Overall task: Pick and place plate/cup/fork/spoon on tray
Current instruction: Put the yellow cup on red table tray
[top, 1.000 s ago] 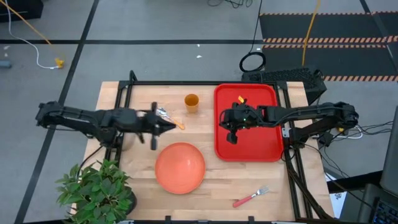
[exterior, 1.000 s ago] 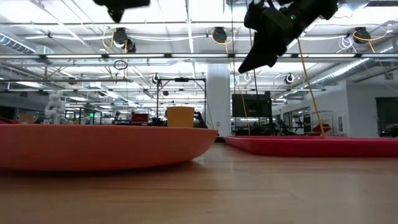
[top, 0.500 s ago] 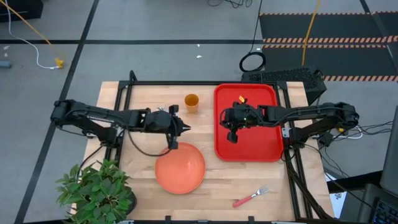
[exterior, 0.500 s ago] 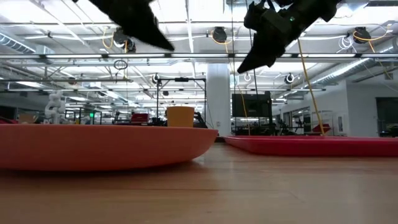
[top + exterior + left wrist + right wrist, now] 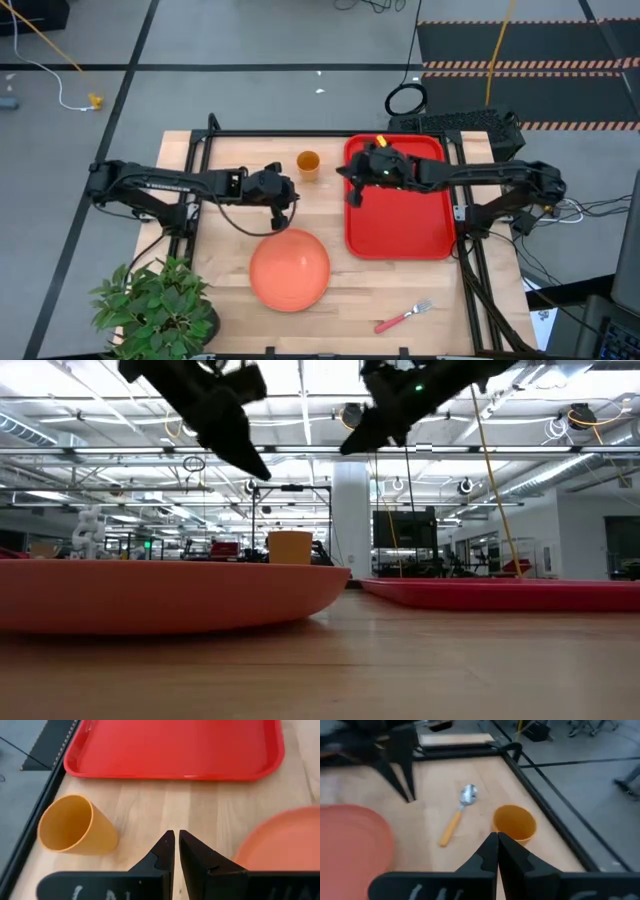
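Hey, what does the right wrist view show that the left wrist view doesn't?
Only the right wrist view shows the small spoon with the silver bowl and orange handle lying on the wooden table, plus the left arm's dark fingers beyond it. Only the left wrist view shows the big red rectangular plastic tray. Both show the small orange plastic cup, standing upright, and an edge of the large salmon-orange plastic plate.

- left gripper (image 5: 286, 212) is lowering above spoon (image 5: 458, 813); fingers closed
- right gripper (image 5: 352, 192) is shifting across tray (image 5: 415, 225) toward cup (image 5: 308, 164)
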Motion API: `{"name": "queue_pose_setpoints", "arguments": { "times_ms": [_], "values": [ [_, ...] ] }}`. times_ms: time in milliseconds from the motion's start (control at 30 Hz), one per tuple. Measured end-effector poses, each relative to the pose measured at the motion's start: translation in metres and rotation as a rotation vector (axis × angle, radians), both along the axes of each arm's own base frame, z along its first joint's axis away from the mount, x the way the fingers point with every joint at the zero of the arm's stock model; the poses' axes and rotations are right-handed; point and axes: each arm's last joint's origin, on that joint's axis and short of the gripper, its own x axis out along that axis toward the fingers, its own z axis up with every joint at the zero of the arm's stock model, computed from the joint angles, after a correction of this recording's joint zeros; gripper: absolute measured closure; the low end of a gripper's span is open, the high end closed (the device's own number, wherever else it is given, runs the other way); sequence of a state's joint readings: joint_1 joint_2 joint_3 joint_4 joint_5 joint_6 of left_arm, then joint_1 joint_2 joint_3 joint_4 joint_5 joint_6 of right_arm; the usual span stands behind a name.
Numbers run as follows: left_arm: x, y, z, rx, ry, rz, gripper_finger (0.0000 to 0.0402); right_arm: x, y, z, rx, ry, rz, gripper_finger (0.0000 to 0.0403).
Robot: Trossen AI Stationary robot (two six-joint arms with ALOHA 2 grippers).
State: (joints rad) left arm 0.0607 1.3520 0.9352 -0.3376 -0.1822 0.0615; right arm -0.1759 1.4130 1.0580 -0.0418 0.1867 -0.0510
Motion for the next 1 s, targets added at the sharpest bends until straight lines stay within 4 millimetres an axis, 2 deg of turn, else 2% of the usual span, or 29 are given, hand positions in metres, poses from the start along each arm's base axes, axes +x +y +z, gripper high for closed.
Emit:
{"name": "queue_pose_setpoints", "arguments": {
  "times_ms": [133,233,367,467,767,1000],
  "values": [
    [-0.001,0.0,-0.003,-0.015,0.026,0.017,0.0371,0.027,-0.012,-0.008,-0.09,0.091,0.039,0.0403],
    [-0.008,-0.001,-0.011,-0.046,0.119,0.043,0.0371,0.046,-0.025,-0.014,-0.176,0.156,0.037,0.0403],
    [-0.015,0.001,-0.011,-0.069,0.168,0.086,0.0371,0.069,-0.041,-0.032,-0.247,0.243,0.044,0.0399],
    [-0.017,0.003,-0.012,-0.078,0.182,0.107,0.0371,0.081,-0.049,-0.048,-0.263,0.293,0.059,0.0381],
    [-0.014,0.004,-0.01,-0.08,0.141,0.113,0.0371,0.09,-0.062,-0.069,-0.241,0.303,0.128,0.0294],
    [-0.011,0.005,-0.008,-0.08,0.109,0.113,0.0371,0.092,-0.063,-0.078,-0.219,0.311,0.182,0.0267]
  ]
}}
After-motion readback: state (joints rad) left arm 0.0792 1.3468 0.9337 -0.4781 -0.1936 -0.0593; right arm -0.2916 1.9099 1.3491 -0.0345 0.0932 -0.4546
